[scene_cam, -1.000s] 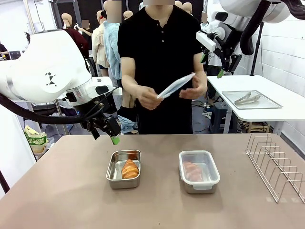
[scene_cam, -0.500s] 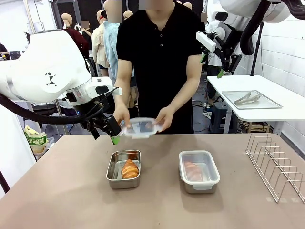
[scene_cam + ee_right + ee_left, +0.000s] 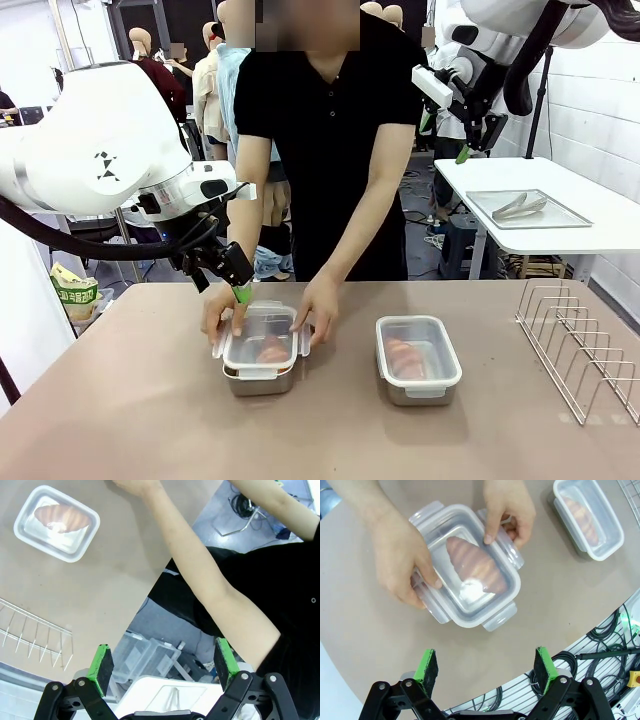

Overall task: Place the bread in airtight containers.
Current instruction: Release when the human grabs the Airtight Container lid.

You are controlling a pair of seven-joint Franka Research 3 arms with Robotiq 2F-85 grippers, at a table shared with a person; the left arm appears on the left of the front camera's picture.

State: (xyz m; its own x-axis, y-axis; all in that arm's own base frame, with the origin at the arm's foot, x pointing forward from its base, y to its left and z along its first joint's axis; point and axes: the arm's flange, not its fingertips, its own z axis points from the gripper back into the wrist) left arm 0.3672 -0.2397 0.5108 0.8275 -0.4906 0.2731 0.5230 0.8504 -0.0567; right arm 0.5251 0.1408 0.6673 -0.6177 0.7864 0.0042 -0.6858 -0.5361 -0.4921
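Tabletop (image 3: 140,400) from my seat: person's hands (image 3: 222,310) press a lid (image 3: 465,567) onto the left tin (image 3: 260,378), croissant (image 3: 475,570) inside. Right tin (image 3: 418,358) is lidded. Left gripper (image 3: 485,662) and right gripper (image 3: 162,662) hang spread, empty.

two lidded tins (image 3: 259,349) (image 3: 418,358) side by side, rack (image 3: 580,345) right.

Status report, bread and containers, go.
Left gripper and right gripper open, empty, aloft. Person's hands pressing lid onto left container; right container lidded, croissant inside.
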